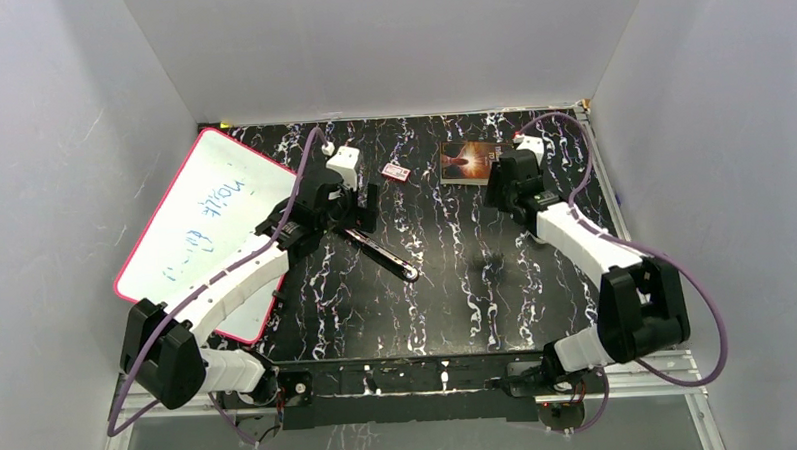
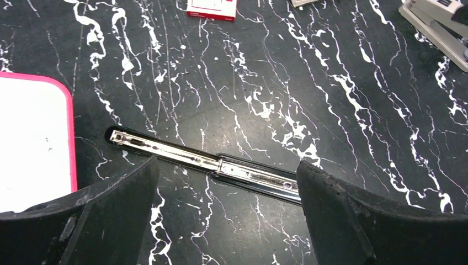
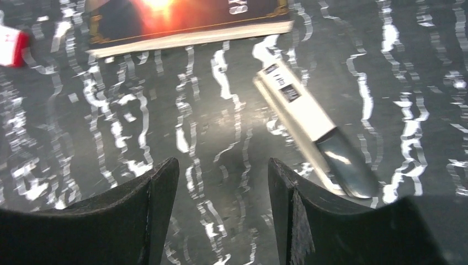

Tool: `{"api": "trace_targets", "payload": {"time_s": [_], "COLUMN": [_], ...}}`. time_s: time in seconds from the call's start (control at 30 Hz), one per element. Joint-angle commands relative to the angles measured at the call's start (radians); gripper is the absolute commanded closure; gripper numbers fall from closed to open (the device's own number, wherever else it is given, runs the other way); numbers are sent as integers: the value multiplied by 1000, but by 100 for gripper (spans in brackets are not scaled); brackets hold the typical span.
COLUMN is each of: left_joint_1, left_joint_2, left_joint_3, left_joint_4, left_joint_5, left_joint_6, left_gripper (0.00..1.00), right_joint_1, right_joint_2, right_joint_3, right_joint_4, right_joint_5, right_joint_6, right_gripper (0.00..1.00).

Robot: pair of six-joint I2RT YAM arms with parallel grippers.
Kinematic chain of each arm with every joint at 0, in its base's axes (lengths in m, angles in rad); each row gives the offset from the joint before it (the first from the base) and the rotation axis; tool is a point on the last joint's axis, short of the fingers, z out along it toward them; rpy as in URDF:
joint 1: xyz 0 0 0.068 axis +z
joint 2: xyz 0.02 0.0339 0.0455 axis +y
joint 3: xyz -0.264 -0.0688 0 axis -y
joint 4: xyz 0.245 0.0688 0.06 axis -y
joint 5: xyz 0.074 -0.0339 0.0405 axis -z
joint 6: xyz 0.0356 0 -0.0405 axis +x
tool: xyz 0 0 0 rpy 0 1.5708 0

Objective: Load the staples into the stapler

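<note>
A black stapler (image 1: 380, 252) lies opened out flat on the marbled table, its shiny metal channel (image 2: 204, 163) facing up. My left gripper (image 1: 359, 209) hovers over its far end, open and empty; in the left wrist view the stapler runs between the two fingers of that gripper (image 2: 227, 165). A small red and white box (image 1: 397, 172) lies beyond it, also at the top of the left wrist view (image 2: 212, 8). No loose staple strip shows. My right gripper (image 1: 500, 186) is open and empty over bare table (image 3: 223, 163).
A second, grey-white stapler (image 3: 312, 130) lies just right of my right fingers, also at the top right of the left wrist view (image 2: 436, 25). A dark book (image 1: 469, 162) lies at the back. A pink-framed whiteboard (image 1: 209, 227) fills the left side.
</note>
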Motion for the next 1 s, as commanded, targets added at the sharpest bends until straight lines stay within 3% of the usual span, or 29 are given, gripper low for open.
{"api": "trace_targets", "payload": {"time_s": [0.0,0.23,0.6,0.73,0.97], "left_joint_1": [7,6,7,6,6], "left_joint_2": [-4,-2,52,51,47], "left_joint_3": [33,26,48,45,38], "left_joint_4": [-14,-24,-18,-14,-17], "left_joint_5": [68,100,156,155,143], "left_joint_6": [2,2,-7,-8,-9], "left_gripper": [6,6,6,6,6], "right_joint_1": [-40,-82,-124,-135,-134], "right_joint_2": [73,231,392,415,367], "right_joint_3": [118,209,269,264,238], "right_joint_4": [-126,-209,-249,-255,-235], "right_joint_5": [180,248,213,134,-21], "right_joint_6": [-50,-136,-195,-204,-215], "right_gripper": [31,24,23,29,50]}}
